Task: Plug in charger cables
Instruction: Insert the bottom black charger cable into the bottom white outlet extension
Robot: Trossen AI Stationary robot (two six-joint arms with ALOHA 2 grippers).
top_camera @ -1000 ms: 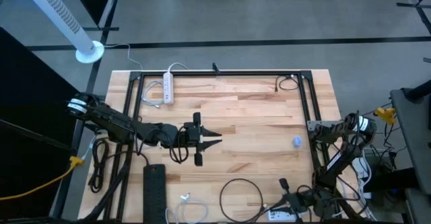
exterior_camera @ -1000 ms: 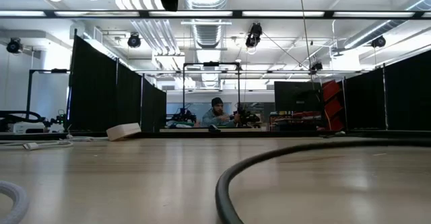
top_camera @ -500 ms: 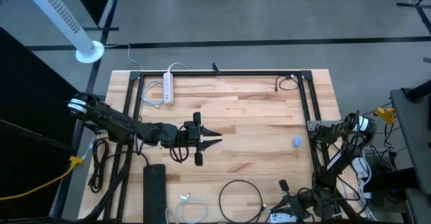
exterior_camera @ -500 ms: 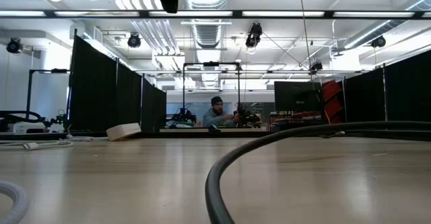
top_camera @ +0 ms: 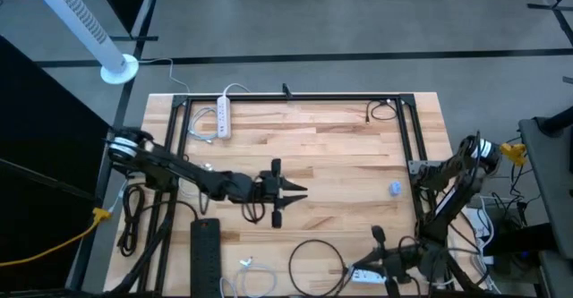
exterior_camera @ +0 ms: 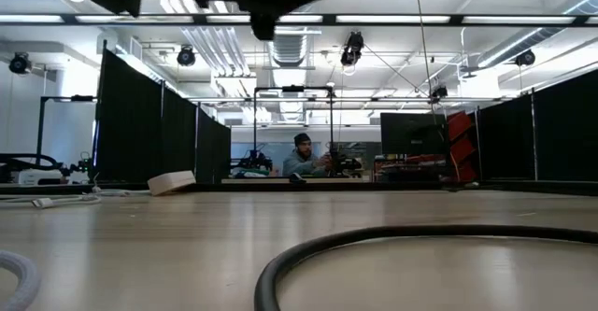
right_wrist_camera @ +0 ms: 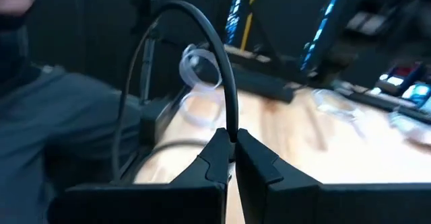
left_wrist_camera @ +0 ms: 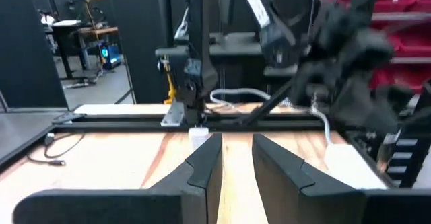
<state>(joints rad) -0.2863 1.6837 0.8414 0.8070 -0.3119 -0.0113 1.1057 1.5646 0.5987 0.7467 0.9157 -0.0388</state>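
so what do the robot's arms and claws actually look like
Both arms are dark, jointed and slim, each with a white band near the shoulder. The left claw has two dark, flat, tapering fingers on a wide black crossbar. The right claw has the same dark, pointed fingers. Loose black and white wiring runs along the right arm's base.

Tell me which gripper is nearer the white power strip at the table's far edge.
Left. The left gripper hovers mid-table, open and empty, the closer one to the white power strip. The right gripper sits at the near edge, shut on a black cable, much farther away.
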